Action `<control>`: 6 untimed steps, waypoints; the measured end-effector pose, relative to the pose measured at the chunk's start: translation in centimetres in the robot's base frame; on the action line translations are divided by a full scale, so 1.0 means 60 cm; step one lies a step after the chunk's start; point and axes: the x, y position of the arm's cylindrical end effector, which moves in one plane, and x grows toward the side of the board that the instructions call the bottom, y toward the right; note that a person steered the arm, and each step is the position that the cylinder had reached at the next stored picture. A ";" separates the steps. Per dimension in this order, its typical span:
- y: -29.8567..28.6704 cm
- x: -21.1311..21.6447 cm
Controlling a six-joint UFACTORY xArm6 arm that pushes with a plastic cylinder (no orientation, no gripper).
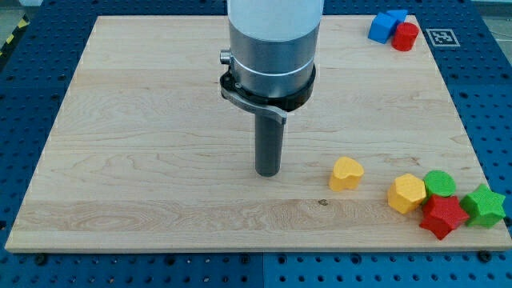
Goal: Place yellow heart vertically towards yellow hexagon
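Note:
The yellow heart (346, 173) lies on the wooden board toward the view's bottom right. The yellow hexagon (406, 193) lies a short way to its right and slightly lower, apart from it. My tip (267, 173) rests on the board to the left of the yellow heart, at about the same height in the view, with a clear gap between them.
A green round block (439, 183), a red star (442, 216) and a green star (484, 206) cluster right of the yellow hexagon near the board's right edge. A blue block (386, 26) and a red block (405, 36) sit at the view's top right.

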 end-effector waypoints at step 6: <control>0.172 0.017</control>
